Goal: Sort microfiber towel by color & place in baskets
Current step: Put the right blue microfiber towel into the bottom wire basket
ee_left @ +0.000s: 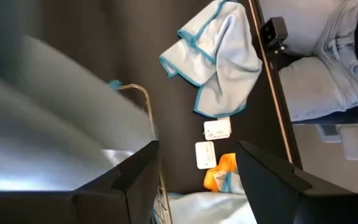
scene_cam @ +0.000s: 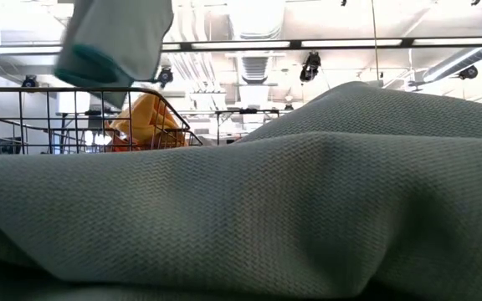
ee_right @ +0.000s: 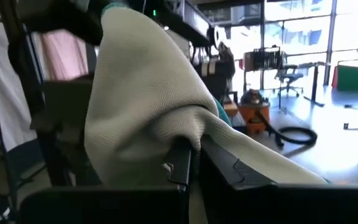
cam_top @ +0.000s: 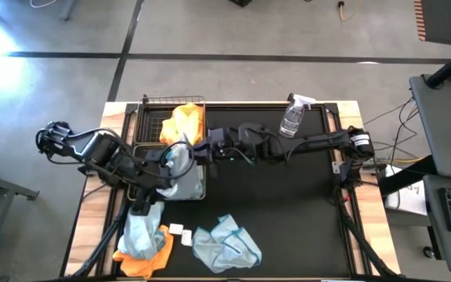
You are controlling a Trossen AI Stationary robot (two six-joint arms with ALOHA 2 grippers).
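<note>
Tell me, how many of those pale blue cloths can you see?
3. One blue cloth hangs over the near basket, pinched by the right hand; one lies loose at the table's front; one tops the front-left pile. More may be hidden underneath.

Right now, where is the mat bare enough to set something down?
Bare: the mat's right half, below the right arm and spray bottle. Crowded: the baskets, both grippers at a blue towel, and the towels along the front-left edge.

Woven matt cloth towel (ee_right: pixel 148 112), black wire-mesh basket (cam_top: pixel 151 106), wood-edged table (cam_top: pixel 92 211)
</note>
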